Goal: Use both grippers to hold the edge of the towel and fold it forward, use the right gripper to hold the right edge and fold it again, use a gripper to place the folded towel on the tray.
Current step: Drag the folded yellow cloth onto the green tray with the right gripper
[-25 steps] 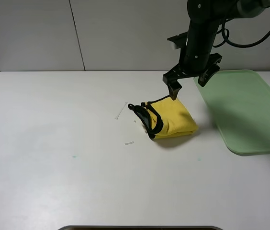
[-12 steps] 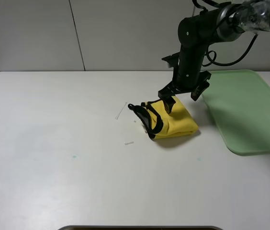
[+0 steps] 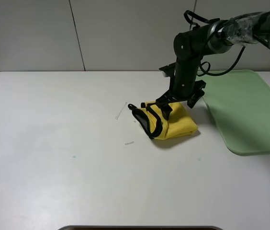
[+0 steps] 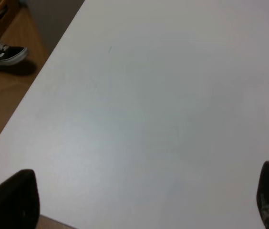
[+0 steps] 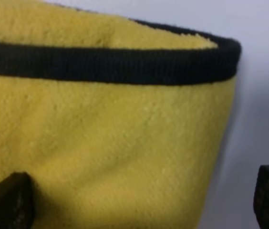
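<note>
My right gripper [image 3: 177, 106] hangs low over the towel [image 3: 171, 120] with its jaws spread apart, one finger [image 3: 166, 109] over the yellow cloth and the other beyond its far side, toward the tray [image 3: 244, 110]; nothing is clamped between them. In the right wrist view both fingertips [image 5: 8, 202] stand wide at the corners, and between them I see yellow pile very close, crossed by the edge of the towel [image 5: 110, 66], the black trim band. The towel lies as a small folded bundle on the table [image 3: 53, 143], its black trim bunched at the side away from the tray, and the tray sits just beside it with a narrow strip of table between. I judge both folds are done, so the step in hand is picking up the bundle for the tray. Next I should go down until the fingers straddle all layers, then close firmly, lift and carry it sideways over the low rim. My left gripper [image 4: 144, 202] is away from this work, its fingers wide apart above bare table
</note>
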Controlling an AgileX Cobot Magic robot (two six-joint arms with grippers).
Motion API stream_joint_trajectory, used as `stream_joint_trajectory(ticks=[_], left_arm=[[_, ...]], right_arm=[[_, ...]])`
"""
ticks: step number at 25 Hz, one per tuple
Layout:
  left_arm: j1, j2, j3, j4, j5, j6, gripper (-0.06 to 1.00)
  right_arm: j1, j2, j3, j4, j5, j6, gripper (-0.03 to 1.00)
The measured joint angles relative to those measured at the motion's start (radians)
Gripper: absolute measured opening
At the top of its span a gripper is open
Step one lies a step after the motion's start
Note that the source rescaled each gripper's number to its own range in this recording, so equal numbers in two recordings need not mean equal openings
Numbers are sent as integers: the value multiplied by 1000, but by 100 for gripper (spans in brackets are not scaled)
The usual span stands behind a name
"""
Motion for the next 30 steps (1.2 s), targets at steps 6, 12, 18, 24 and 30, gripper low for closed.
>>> stream_joint_trajectory(ticks=[6, 12, 18, 24, 30], left_arm=[[0, 0, 0, 0, 0, 0, 90], [0, 0, 0, 0, 0, 0, 90], [0, 0, 0, 0, 0, 0, 90], [0, 0, 0, 0, 0, 0, 90], [0, 0, 0, 0, 0, 0, 90]], right_arm=[[0, 4, -4, 2, 2, -4, 100], [0, 6, -4, 29, 4, -6, 79], [3, 7, -4, 45, 1, -6, 32], [3, 7, -4, 40, 0, -6, 13], [3, 4, -4, 37, 0, -6, 13]])
